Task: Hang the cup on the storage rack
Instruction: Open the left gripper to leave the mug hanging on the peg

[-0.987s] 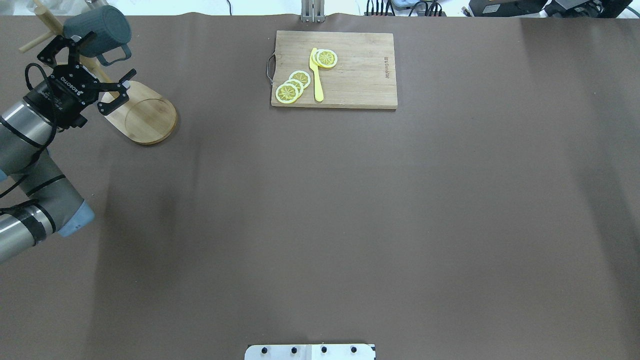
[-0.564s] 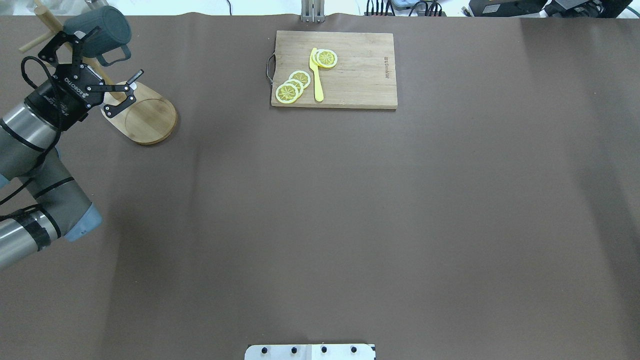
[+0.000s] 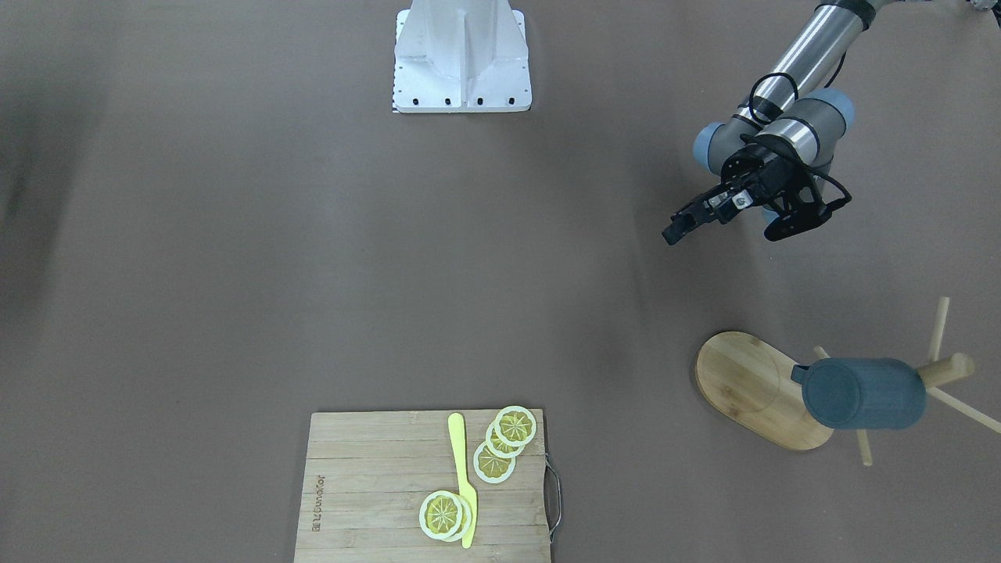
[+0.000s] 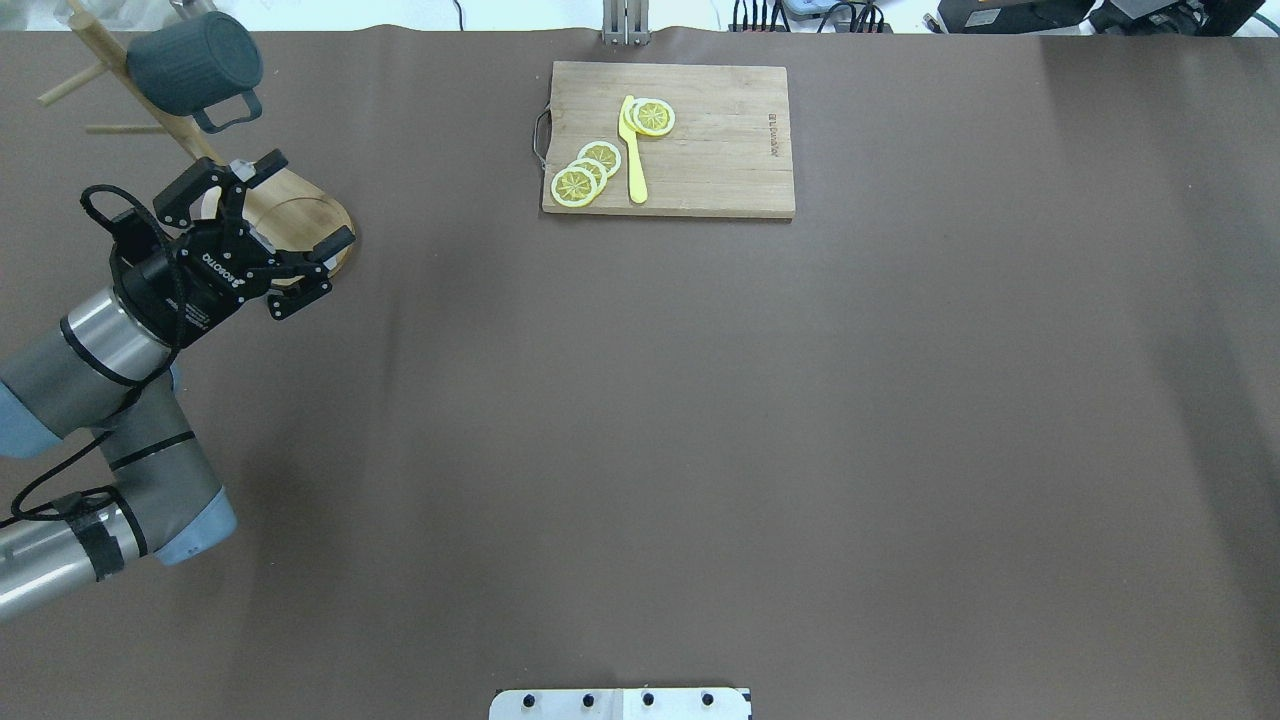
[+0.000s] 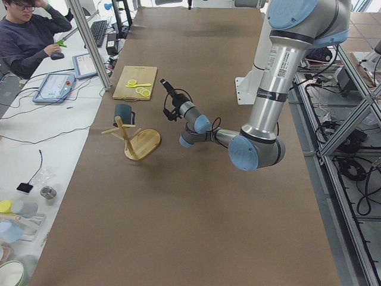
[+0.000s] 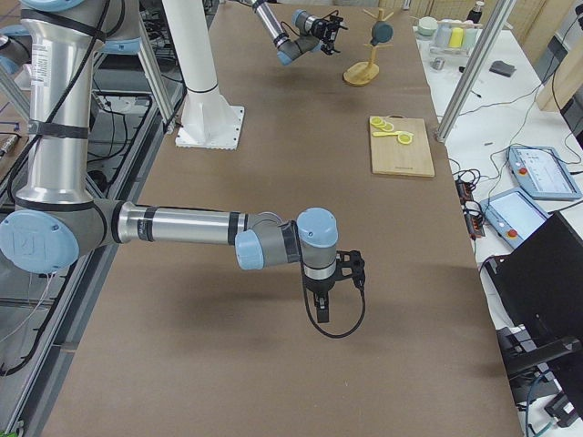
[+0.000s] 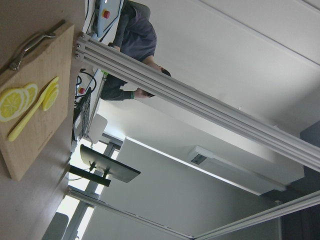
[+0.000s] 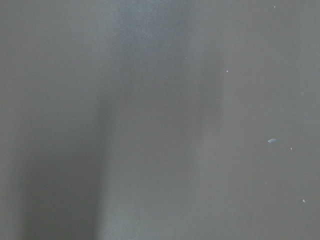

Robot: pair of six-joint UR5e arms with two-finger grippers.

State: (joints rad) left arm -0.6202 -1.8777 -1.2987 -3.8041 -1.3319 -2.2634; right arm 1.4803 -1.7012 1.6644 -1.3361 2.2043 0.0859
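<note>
The dark slate-blue cup [image 4: 195, 60] hangs with its mouth over a peg of the bamboo storage rack [image 4: 300, 228] at the table's far left. In the front-facing view the cup [image 3: 860, 395] lies sideways on the rack [image 3: 743, 387]. My left gripper [image 4: 310, 200] is open and empty, apart from the cup, over the near side of the rack's oval base. It also shows in the front-facing view [image 3: 729, 229]. My right gripper [image 6: 323, 309] shows only in the exterior left and right views, low over the table, and I cannot tell if it is open or shut.
A bamboo cutting board [image 4: 668, 138] with lemon slices [image 4: 585, 172] and a yellow knife [image 4: 633, 150] lies at the back middle. The robot's white base plate [image 3: 461, 55] is at the near edge. An operator [image 5: 27, 33] sits beyond the table's far side.
My left gripper, open, has drawn back from the cup toward the robot and to the right. The cup stays hung on the peg.
</note>
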